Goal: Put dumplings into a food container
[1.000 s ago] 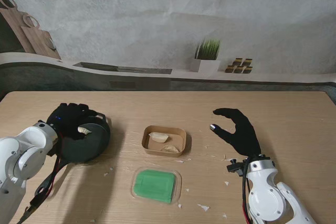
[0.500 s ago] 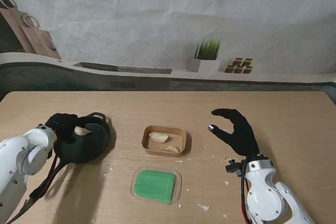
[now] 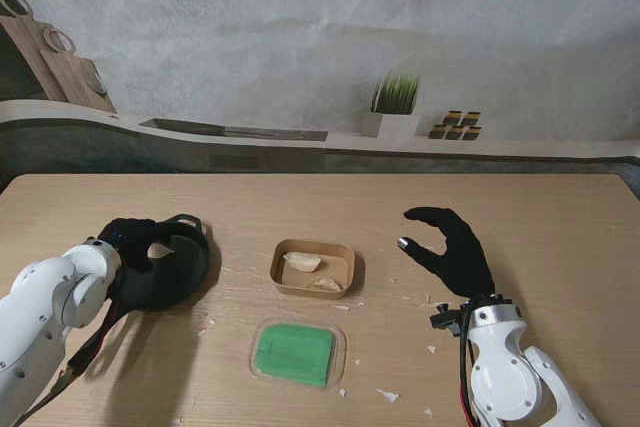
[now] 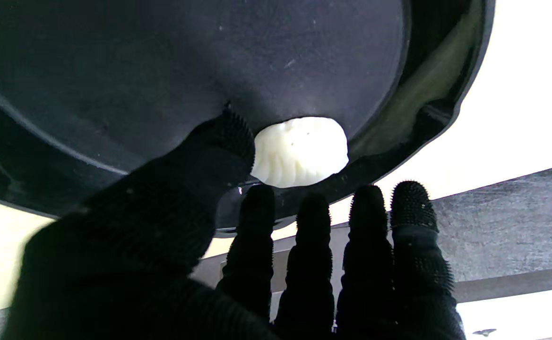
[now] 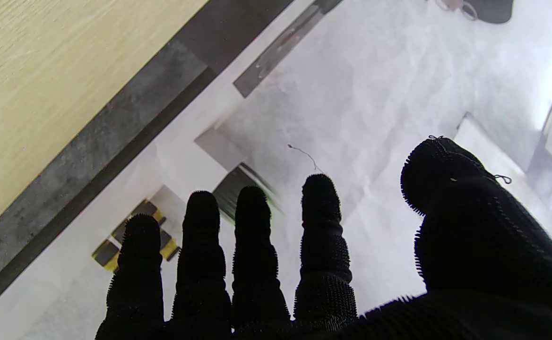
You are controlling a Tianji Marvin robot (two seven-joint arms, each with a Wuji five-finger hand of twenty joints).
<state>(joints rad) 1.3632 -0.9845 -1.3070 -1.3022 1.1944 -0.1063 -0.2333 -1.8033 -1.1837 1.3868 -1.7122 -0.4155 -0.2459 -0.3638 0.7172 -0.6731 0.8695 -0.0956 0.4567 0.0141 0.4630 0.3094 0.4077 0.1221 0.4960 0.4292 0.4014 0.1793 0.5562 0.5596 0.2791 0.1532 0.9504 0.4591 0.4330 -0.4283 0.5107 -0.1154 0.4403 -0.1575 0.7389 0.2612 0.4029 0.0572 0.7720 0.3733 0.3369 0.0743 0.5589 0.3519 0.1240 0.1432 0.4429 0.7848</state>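
A black pan (image 3: 170,272) sits on the table at my left. My left hand (image 3: 128,242) reaches into it from the left rim. One white pleated dumpling (image 4: 299,151) lies against the pan's wall, between the open thumb (image 4: 224,141) and fingers, not yet gripped; the same dumpling (image 3: 158,249) shows from the stand. The brown food container (image 3: 345,269) stands mid-table with two dumplings (image 3: 303,261) inside. My right hand (image 3: 455,252) hovers open to the container's right, fingers (image 5: 252,236) spread, holding nothing.
A green lid (image 3: 293,352) in a clear tray lies nearer to me than the container. Small white crumbs (image 3: 388,396) dot the table. A potted plant (image 3: 392,105) and small yellow blocks (image 3: 456,125) stand on the ledge beyond the table.
My left hand has lowered into the pan at its left rim, bringing its open fingers to the dumpling. The right hand has barely shifted.
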